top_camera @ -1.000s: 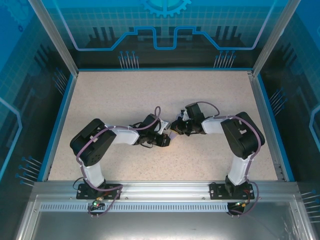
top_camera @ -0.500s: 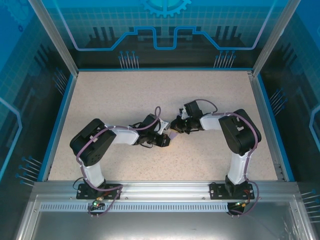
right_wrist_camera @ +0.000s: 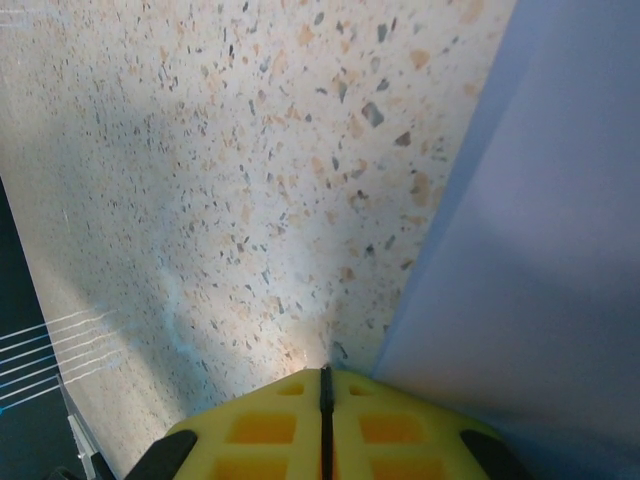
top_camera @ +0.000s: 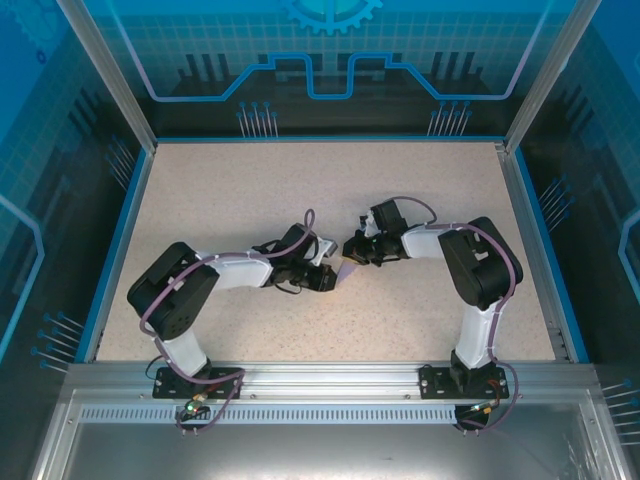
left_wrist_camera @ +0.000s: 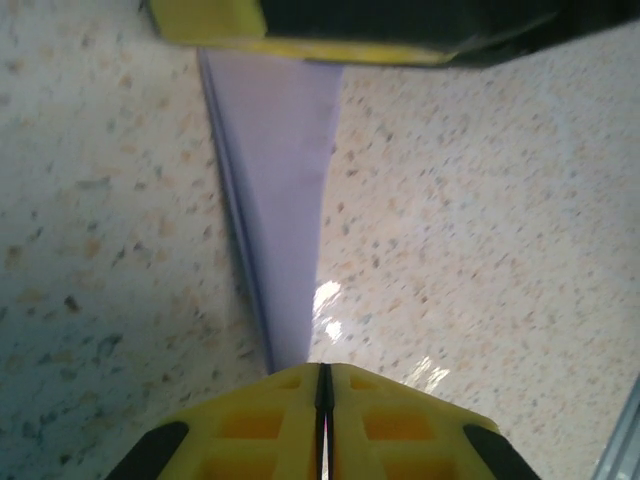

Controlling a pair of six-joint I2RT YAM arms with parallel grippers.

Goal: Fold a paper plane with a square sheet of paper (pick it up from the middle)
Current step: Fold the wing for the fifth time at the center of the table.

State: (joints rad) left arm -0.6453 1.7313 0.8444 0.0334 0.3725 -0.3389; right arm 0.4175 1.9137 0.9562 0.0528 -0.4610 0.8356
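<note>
Beige speckled table [top_camera: 250,190] underneath. Lavender sheet [left_wrist_camera: 285,200], folded narrow, runs straight ahead from left claw [left_wrist_camera: 322,372], just right of right claw [right_wrist_camera: 325,375]. Both claws clenched; grip on sheet unclear. Press crease flat, drag slow, avoid skewing layers.

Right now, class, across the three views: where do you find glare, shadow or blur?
Left wrist view: glare spots on the table beside the folded paper; right pincer blurred. Right wrist view: shadow over the table at picture-left; paper soft, featureless. Top view: evenly lit, sharp.
</note>
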